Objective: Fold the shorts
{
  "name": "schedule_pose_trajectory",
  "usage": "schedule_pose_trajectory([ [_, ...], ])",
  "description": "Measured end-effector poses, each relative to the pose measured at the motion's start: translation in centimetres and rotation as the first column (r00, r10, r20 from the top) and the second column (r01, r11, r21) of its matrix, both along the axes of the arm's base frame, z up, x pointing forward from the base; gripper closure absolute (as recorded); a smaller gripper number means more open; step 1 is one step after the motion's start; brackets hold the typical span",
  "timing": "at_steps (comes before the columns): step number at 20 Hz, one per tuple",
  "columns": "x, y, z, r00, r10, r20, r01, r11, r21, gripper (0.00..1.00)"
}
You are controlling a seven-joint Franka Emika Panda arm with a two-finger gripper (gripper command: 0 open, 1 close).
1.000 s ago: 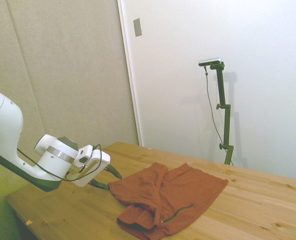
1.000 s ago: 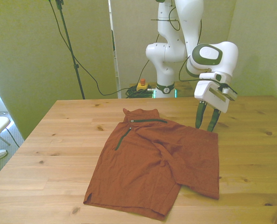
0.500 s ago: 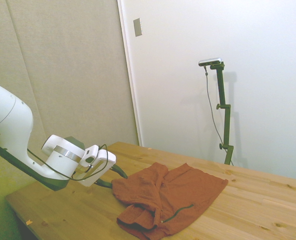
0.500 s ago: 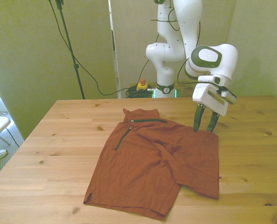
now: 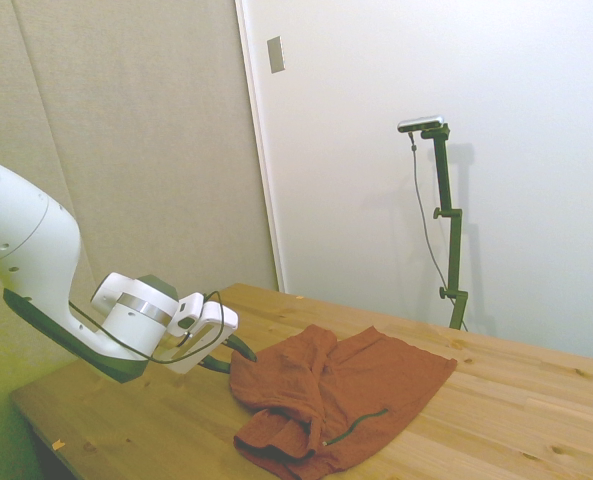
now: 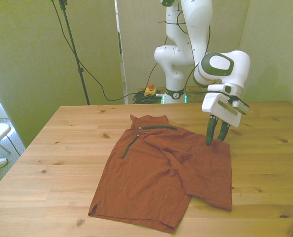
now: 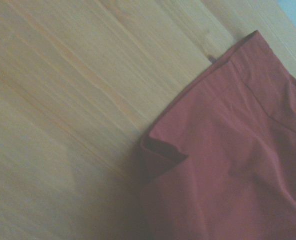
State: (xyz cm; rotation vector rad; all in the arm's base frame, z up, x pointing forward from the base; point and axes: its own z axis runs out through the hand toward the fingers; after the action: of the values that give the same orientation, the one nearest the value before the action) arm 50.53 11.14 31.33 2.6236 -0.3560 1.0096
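resting at the shorts (image 6: 166, 173) corner edge, the gripper (image 6: 214, 142) stands slightly parted, gripping nothing, bare table (image 6: 77, 143) alongside.

Wooden counter (image 6: 62, 148) with visible knots. Beige padded wall panels (image 5: 126, 150) adjoin a white wall (image 5: 376, 100) bearing a small grey plate (image 5: 276, 54). Cables (image 6: 148, 96) lie beside the robot's base.

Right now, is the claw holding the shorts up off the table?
No, the shorts lie flat on the table, with the claw at their far corner.
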Motion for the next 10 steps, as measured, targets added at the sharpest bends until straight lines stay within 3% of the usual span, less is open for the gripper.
schedule_pose_trajectory([
  [10, 2.2, 0.9, 0.6, 1.0, 0.009, 0.02, -0.01, 0.999, 0.031, 1.0],
])
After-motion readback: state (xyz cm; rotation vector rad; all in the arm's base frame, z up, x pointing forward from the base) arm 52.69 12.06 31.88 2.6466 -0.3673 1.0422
